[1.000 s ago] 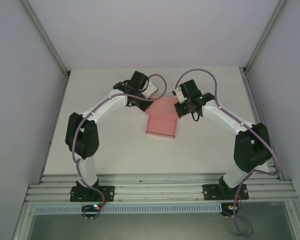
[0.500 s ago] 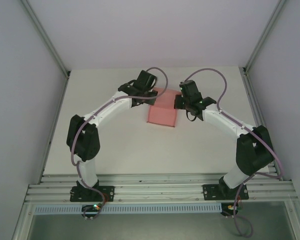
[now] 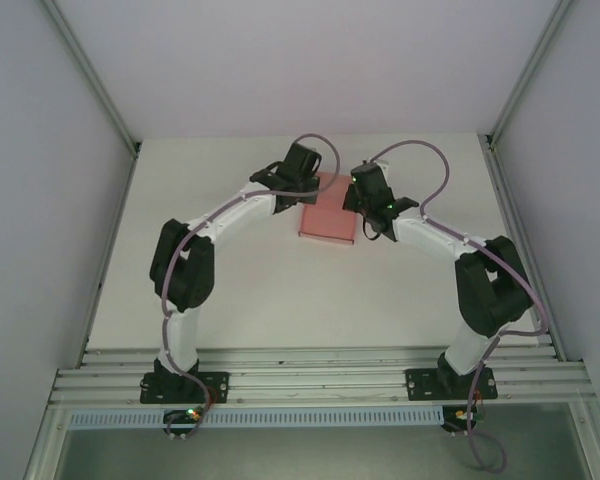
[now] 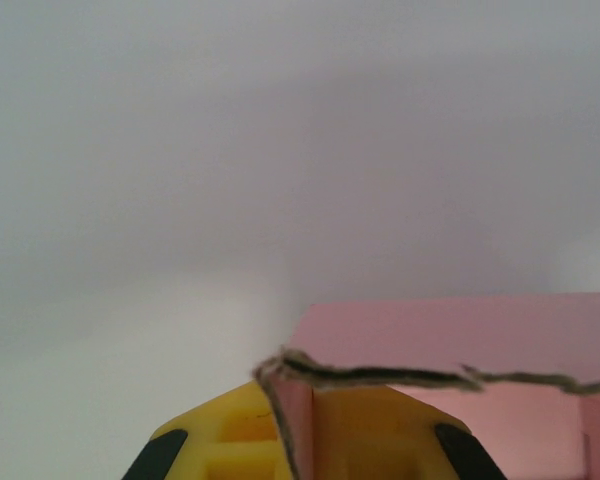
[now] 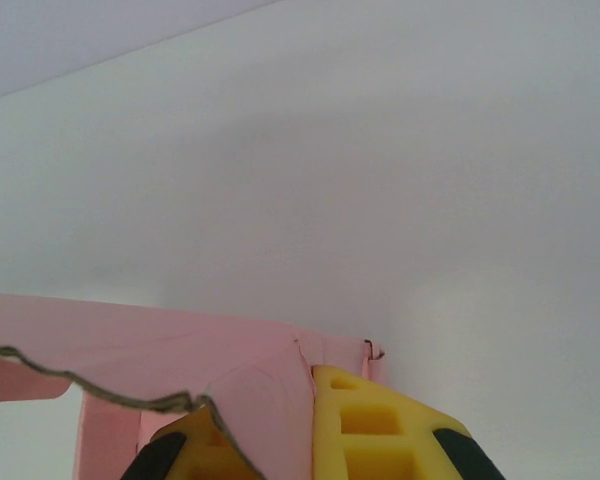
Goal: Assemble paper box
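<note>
The pink paper box (image 3: 327,216) sits at the middle of the table's far half, held from both sides. My left gripper (image 3: 307,186) is shut on its left far edge; in the left wrist view the yellow fingers (image 4: 215,440) pinch a pink wall (image 4: 460,335) of the paper box with a frayed edge, my left gripper (image 4: 315,405) closed around it. My right gripper (image 3: 360,200) is shut on the right far edge; in the right wrist view a pink flap (image 5: 180,350) of the paper box runs between the yellow fingers (image 5: 380,430) of my right gripper (image 5: 308,405).
The white table (image 3: 230,290) is bounded by grey side walls and metal posts (image 3: 135,148) at the far corners. An aluminium rail (image 3: 320,385) carries both arm bases at the near edge.
Both grippers have moved towards the back of the table and closer together, carrying the pink box with them. The box now looks shorter from above. Both grips stayed shut.
</note>
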